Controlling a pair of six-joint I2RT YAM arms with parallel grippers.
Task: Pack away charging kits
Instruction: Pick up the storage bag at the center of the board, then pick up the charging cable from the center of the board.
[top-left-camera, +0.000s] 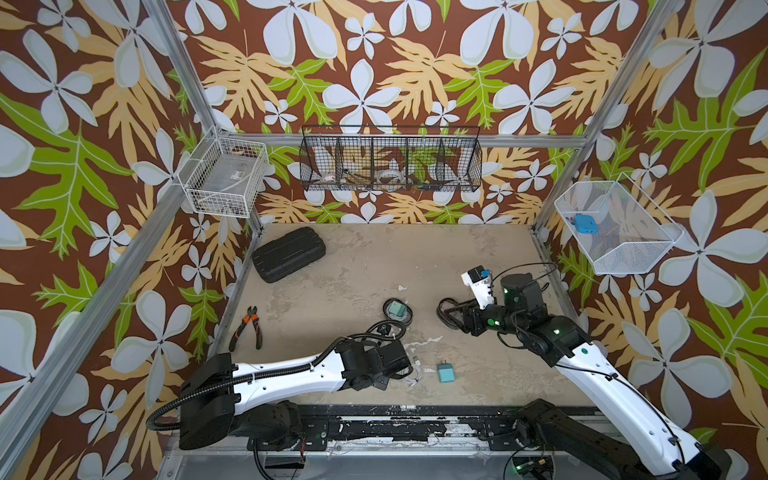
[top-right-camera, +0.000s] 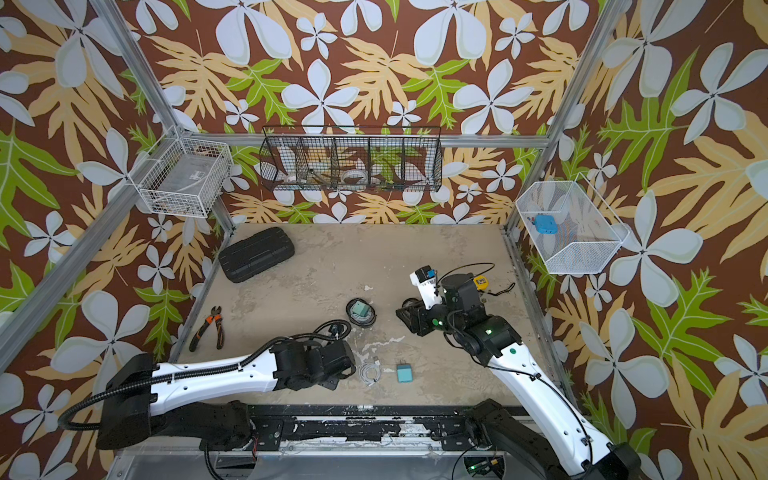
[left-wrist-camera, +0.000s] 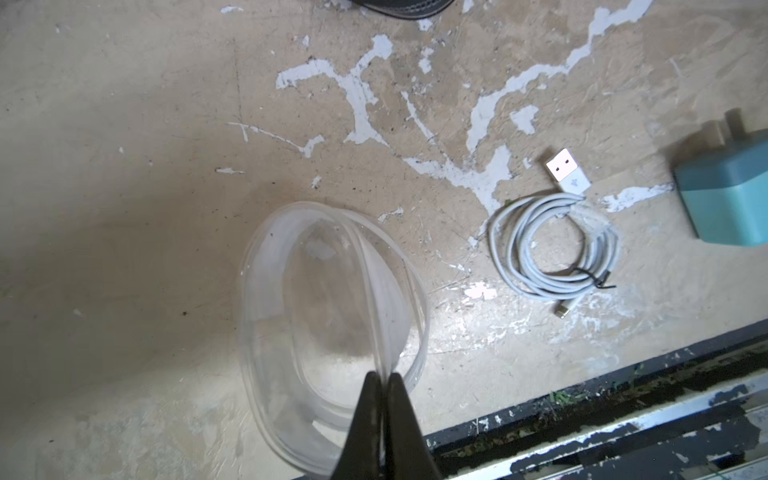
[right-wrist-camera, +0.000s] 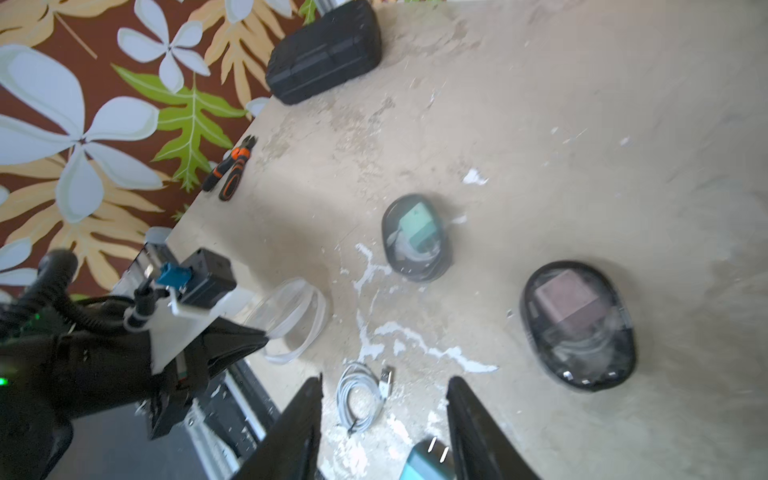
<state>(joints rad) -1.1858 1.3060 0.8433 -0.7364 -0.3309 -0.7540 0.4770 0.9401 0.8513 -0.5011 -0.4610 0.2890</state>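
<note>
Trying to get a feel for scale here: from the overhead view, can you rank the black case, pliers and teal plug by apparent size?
In a top view:
1. black case, largest
2. pliers
3. teal plug, smallest
All lie on the table, so nearness hardly skews this.

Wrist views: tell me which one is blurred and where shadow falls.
Right wrist view: motion-smeared, the black-rimmed oval pouch with the pink plug soft-edged. Left wrist view: sharp on the coiled white cable; a broad shadow darkens the worn beige table beside the clear oval plastic pouch.
</note>
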